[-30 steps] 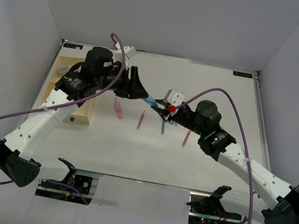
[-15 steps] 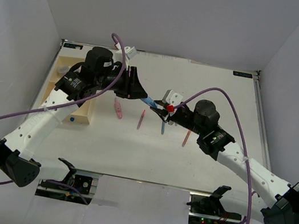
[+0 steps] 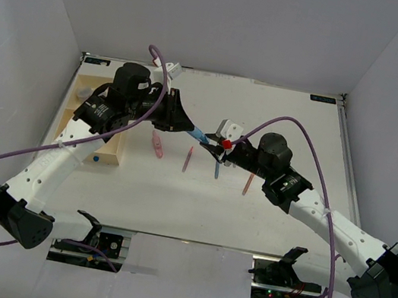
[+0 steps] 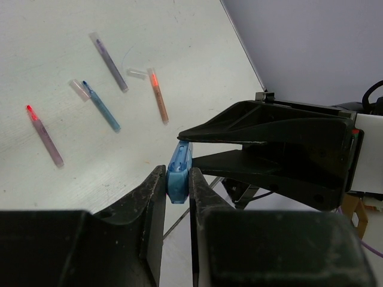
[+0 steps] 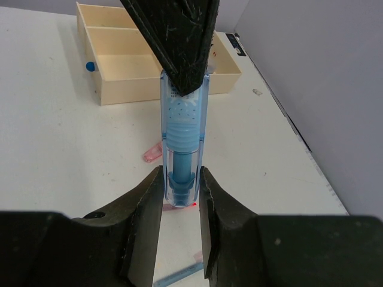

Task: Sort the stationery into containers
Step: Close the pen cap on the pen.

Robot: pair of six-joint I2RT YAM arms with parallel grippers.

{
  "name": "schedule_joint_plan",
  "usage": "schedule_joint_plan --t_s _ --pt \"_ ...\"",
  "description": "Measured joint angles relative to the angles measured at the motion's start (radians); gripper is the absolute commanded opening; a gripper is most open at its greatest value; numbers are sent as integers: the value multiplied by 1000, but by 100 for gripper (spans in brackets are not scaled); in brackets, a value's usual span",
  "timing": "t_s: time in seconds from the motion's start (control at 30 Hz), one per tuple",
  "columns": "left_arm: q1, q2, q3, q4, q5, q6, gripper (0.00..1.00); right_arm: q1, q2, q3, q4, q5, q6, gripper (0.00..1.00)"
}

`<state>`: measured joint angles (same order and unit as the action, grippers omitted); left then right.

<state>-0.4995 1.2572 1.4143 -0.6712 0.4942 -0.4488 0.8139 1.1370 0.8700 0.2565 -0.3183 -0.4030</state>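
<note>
A translucent blue marker (image 3: 200,134) hangs in the air above the table's middle, held at both ends. My left gripper (image 4: 178,179) is shut on one end of the blue marker (image 4: 179,169). My right gripper (image 5: 181,185) is shut on the other end of the blue marker (image 5: 182,140). The left gripper's fingers (image 5: 179,42) reach in from above in the right wrist view. The cream tray (image 3: 106,156) lies at the left, mostly under the left arm, and its low walls (image 5: 125,92) show in the right wrist view.
On the table lie a pink marker (image 3: 157,144), a thin pink one (image 3: 188,160), a blue one (image 3: 216,170) and an orange-pink one (image 3: 248,183). A small blue piece (image 5: 90,66) sits against the tray's outer wall, and a pink cap (image 5: 152,152) lies under the held marker.
My left gripper has closed from open onto the blue marker's end. Both arms have stayed almost where they were.
</note>
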Motion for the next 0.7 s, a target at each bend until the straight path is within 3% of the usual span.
schedule_joint_plan --t_s 0.7 --pt "13 1 -56 56 45 -35 19 -3 5 46 -105 0 -11 8"
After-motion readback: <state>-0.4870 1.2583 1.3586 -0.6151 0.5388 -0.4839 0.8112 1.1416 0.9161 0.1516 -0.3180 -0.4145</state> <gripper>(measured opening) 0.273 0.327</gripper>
